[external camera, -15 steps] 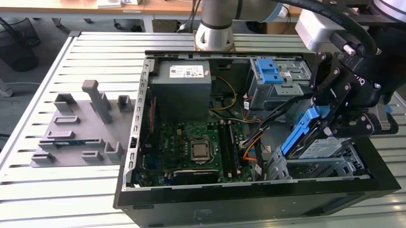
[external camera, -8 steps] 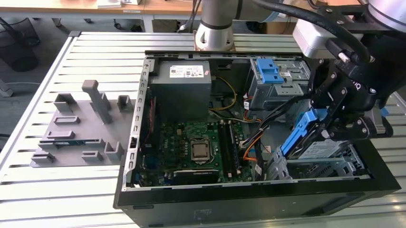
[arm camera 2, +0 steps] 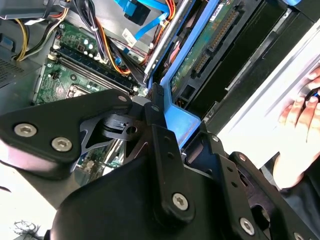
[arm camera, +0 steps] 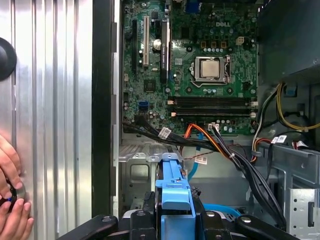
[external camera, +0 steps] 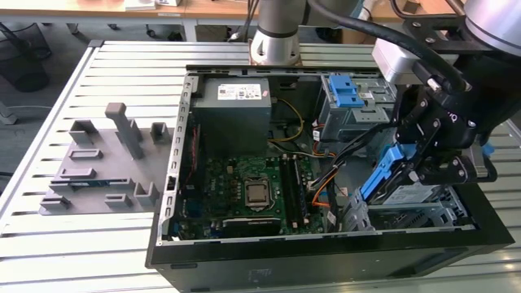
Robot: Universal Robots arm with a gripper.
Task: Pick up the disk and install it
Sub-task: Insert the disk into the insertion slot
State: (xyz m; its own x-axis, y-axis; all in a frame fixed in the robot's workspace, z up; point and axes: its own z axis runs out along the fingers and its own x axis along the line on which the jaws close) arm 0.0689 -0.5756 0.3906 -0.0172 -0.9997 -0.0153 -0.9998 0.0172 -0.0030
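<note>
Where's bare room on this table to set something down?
Bare table slats border the grey fixture on the exterior view's left, on its near and far sides. Inside the computer case it is crowded: cables, motherboard, gripper holding the disk.

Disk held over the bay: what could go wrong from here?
The disk hangs tilted in the end effector, so it might jam on the drive cage rim. The cables beside the cage could snag or get pinched. A person's hand is on the table by the case, close to the work.
</note>
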